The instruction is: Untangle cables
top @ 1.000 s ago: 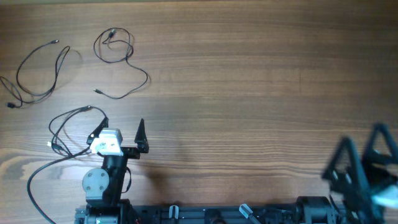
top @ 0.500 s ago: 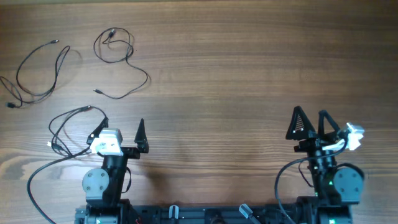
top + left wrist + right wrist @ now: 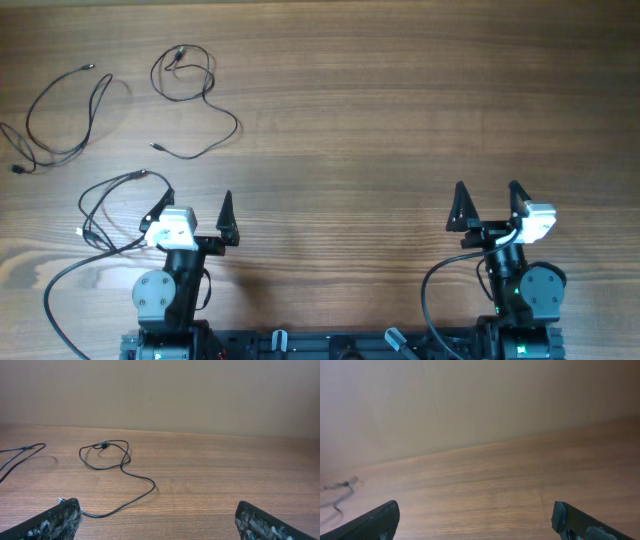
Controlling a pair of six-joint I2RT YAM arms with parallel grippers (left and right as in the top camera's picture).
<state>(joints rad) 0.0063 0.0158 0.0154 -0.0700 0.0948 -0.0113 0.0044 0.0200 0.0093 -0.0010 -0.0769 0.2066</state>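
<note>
Two thin black flexible cords already lie apart on the brown wooden table. One is ahead of the left gripper. The other is further off, ahead and to that gripper's left. They do not cross.

A third thin black cord loops over itself just beside the left gripper's outer finger, and I judge this to be the remaining tangle. Whether it touches the finger cannot be told.

Both grippers stand at their widest and hold nothing. The right gripper is well apart from every cord.

The left gripper looks the better choice for this step. It should swing toward its own left and come down with the jaws astride a single strand, away from where the loops overlap. Then it should close softly and draw that strand outward, away from the two cords already freed.

The main hazard is the thicker black camera lead, which runs near that loop. Catching it by mistake would drag the arm's own wiring.
</note>
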